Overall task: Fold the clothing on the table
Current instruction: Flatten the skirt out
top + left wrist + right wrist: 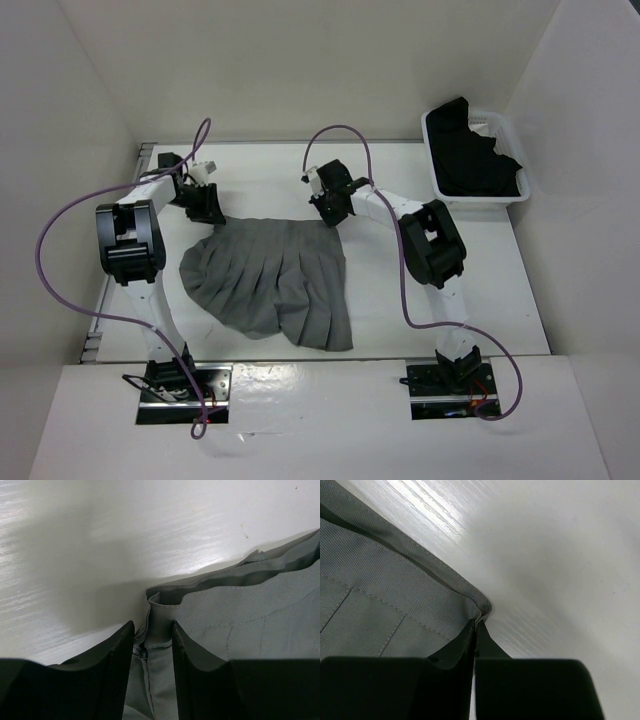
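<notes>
At the far left of the table (pixel 390 300), the left claw (pixel 205 205) is down at the left end of the grey pleated skirt's (pixel 270 280) waistband. In the left wrist view its two dark fingers (pixel 105 675) stand apart, with a raised fold of the waistband end between them. The skirt lies spread on the table between the two arms, waistband along the far side and pleats fanning towards the arm bases. At the right end of the waistband, the right claw (pixel 330 212) is pressed together, pinching the very corner of the fabric. Far right, a white plastic bin (pixel 432 150) holds a black garment (pixel 475 150), well apart from the skirt.
</notes>
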Controlling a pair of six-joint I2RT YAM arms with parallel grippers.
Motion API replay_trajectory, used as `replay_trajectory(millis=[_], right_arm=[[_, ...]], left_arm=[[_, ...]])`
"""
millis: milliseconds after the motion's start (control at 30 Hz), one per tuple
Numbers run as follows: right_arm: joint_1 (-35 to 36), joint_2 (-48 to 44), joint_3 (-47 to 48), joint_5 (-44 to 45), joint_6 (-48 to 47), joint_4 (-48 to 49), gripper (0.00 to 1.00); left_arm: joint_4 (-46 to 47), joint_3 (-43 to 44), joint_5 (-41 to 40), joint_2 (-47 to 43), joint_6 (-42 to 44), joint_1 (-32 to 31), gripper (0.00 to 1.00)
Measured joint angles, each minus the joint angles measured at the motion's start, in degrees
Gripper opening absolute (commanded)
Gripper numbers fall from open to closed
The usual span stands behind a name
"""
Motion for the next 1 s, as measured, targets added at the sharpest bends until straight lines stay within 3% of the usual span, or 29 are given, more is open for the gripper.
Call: replay_trajectory(millis=[567,833,1000], right_arm=[[0.00,-1.11,-1.97,0.02,-0.02,0.15,0.00],[-0.02,-1.49,-2.10,0.28,-0.02,0.02,0.00],[-0.85,-5.44,-2.25,0.35,-0.02,-1.38,0.00]], left_arm=[[0.07,0.17,8.24,1.75,4.94,-1.53,0.00],[-0.17,0.17,8.17,1.36,5.18,-1.77,0.00],[-1.88,0.17,7.56,-4.48,5.66,-1.77,0.00]])
